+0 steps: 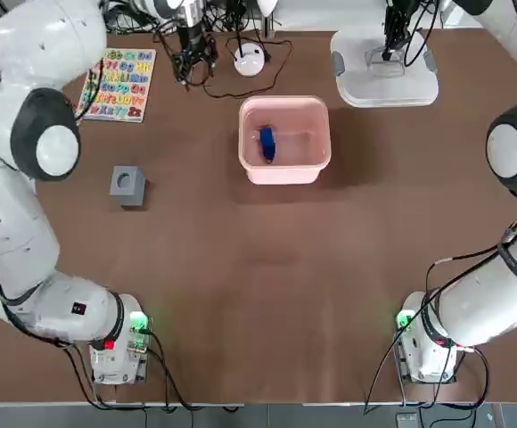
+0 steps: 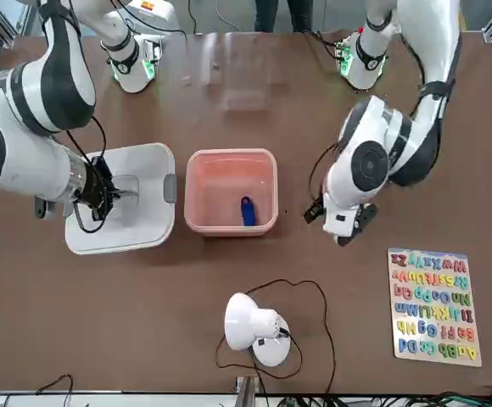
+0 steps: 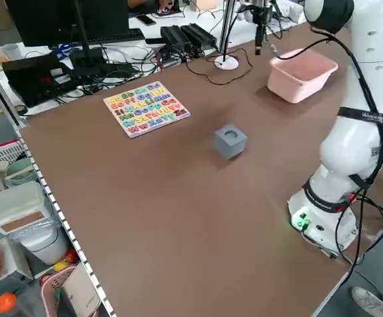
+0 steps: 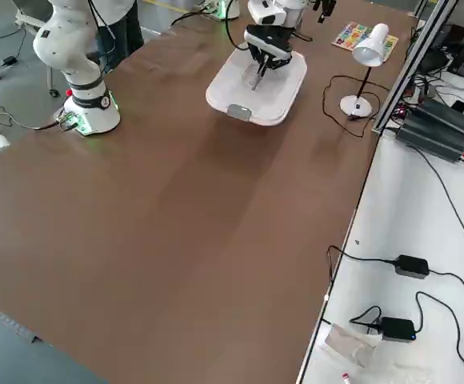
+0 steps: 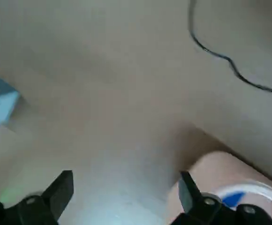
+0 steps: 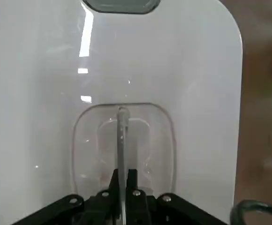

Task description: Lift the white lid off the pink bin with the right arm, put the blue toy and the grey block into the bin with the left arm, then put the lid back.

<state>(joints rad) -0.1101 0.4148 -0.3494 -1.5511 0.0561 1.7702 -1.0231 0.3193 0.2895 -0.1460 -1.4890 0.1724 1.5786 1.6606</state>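
Pincer left (image 5: 126,180): wide open, empty, near pink bin (image 1: 303,143) | right pincer (image 6: 123,176): clamping white lid (image 6: 197,93)

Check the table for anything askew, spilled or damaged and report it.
No spill or damage shows. The white lid is off the pink bin, but the right gripper grips its handle, so that looks intended.

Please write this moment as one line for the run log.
blue toy: in pink bin | grey block: on table | left gripper: open, empty | right gripper: holding lid handle
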